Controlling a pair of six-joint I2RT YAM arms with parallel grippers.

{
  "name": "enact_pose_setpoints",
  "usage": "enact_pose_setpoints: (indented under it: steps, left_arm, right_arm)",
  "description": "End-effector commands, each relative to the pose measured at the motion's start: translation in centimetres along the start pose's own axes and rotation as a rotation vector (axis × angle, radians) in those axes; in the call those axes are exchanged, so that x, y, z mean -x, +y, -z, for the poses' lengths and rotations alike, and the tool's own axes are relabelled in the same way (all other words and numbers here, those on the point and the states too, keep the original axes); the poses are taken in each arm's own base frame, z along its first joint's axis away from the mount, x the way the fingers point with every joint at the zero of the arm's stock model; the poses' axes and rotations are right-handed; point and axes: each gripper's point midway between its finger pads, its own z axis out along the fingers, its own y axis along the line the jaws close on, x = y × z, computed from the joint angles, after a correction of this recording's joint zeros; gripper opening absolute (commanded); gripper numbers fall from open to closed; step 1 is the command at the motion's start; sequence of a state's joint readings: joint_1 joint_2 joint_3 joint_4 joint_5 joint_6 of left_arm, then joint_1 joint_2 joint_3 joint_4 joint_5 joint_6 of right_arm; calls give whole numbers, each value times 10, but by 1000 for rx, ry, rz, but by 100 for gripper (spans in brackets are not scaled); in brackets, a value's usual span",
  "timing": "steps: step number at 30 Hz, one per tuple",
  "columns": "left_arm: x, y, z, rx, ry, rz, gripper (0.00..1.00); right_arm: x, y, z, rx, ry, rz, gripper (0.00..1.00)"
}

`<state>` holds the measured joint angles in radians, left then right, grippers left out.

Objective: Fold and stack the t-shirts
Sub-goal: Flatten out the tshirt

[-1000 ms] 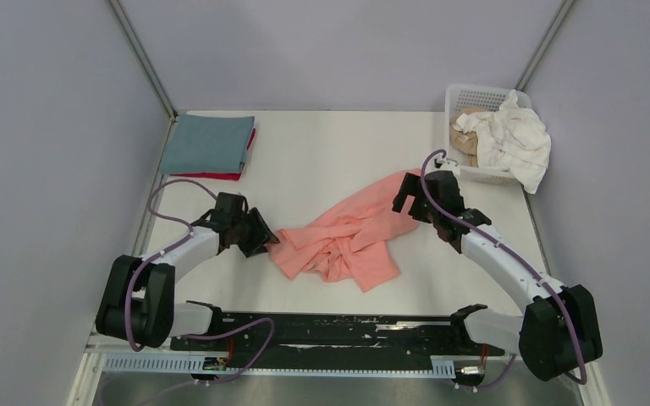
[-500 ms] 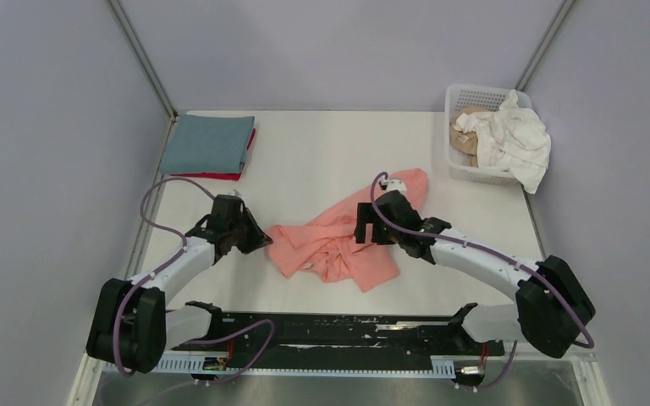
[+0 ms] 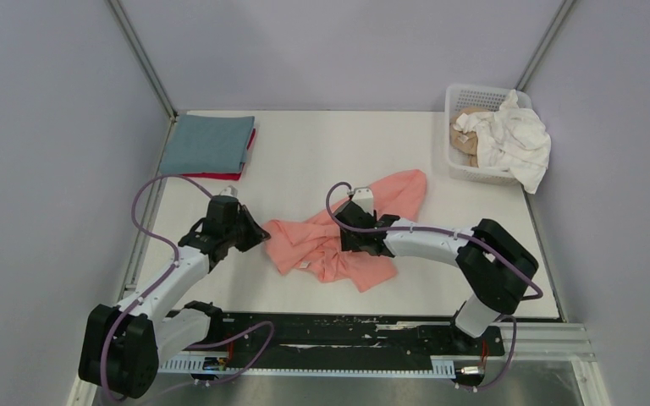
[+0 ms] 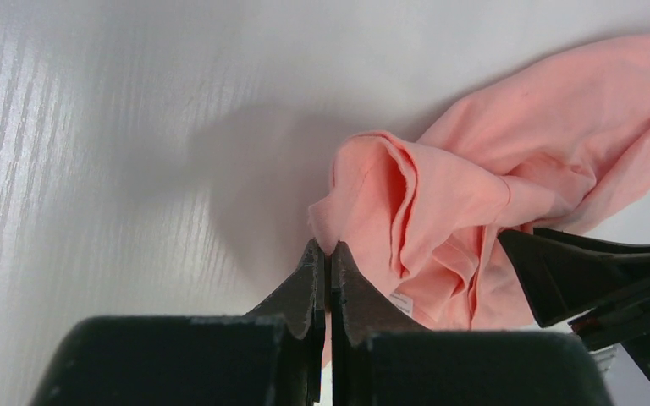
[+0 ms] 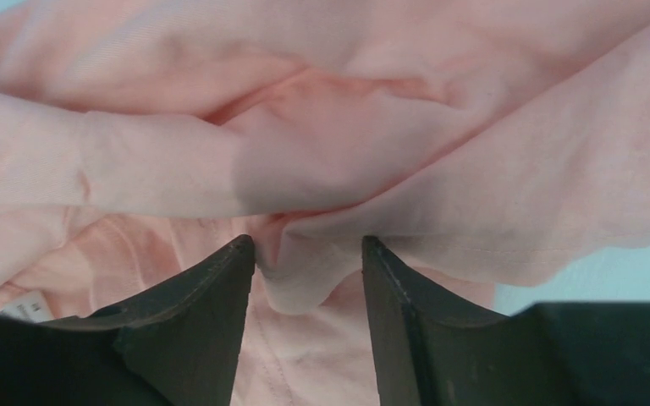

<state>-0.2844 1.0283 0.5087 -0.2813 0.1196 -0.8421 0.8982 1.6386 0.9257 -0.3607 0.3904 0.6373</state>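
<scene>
Since a second ago the right gripper (image 5: pixel 309 249) has travelled from the far right end of the pink shirt (image 3: pixel 305 241) to its middle. The left gripper (image 4: pixel 323 254), open then, has closed. Its fingers now press together with the shirt's left edge pinched at the tips, and the cloth rises in a fold just beyond them. The right gripper's fingers stand apart, astride a bunched fold that hangs between them, not clamped.

A small white tag (image 4: pixel 400 302) is sewn into the pink shirt beside the left fingers. The right wrist view catches a white tag at its lower left too, but nothing on either can be read. White lettering on the right gripper's body shows at the corner of the left wrist view, cut off and too small to make out.

Only the overhead view shows the rest. The pink shirt lies crumpled in the middle of the table (image 3: pixel 322 152), one end trailing toward the basket (image 3: pixel 461 95) at the far right corner. A white shirt (image 3: pixel 516 139) spills over the basket's rim, with a tan shirt (image 3: pixel 465 139) beside it. At the far left, a folded grey-blue shirt (image 3: pixel 207 144) lies on a red shirt (image 3: pixel 220 176).
</scene>
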Motion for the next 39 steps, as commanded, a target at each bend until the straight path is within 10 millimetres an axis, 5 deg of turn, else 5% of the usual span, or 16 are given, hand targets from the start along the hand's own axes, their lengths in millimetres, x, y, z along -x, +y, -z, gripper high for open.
enact_pose_setpoints:
  steps: [1, 6, 11, 16, 20, 25, 30, 35, 39]
  left_arm:
    - [9, -7, 5, -14, -38, -23, 0]
    - [9, -4, 3, 2, -37, -19, 0]
    - [17, 1, 4, 49, -71, -15, 0]
    - [39, 7, 8, 118, -163, -5, 0]
    - [70, -6, 14, 130, -264, 13, 0]
    - [124, -51, 37, 66, -398, 3, 0]
    - [169, -90, 97, -20, -569, -23, 0]
    - [197, -105, 176, -87, -792, -33, 0]
    - [206, -119, 257, -200, -958, -34, 0]
  right_arm:
    - [9, -2, -3, -65, -35, -64, 42]
    - [10, -16, 0, -127, -58, -96, 16]
    - [22, -48, 20, -234, -128, -113, 1]
    - [47, -90, 48, -281, -222, -168, 0]
    - [93, -117, 70, -274, -329, -228, 0]
    - [182, -136, 124, -242, -578, -257, 0]
    - [241, -130, 205, -141, -827, -201, 0]
    - [262, -140, 293, -66, -1043, -190, 0]
    - [269, -130, 358, 89, -1178, -135, 0]
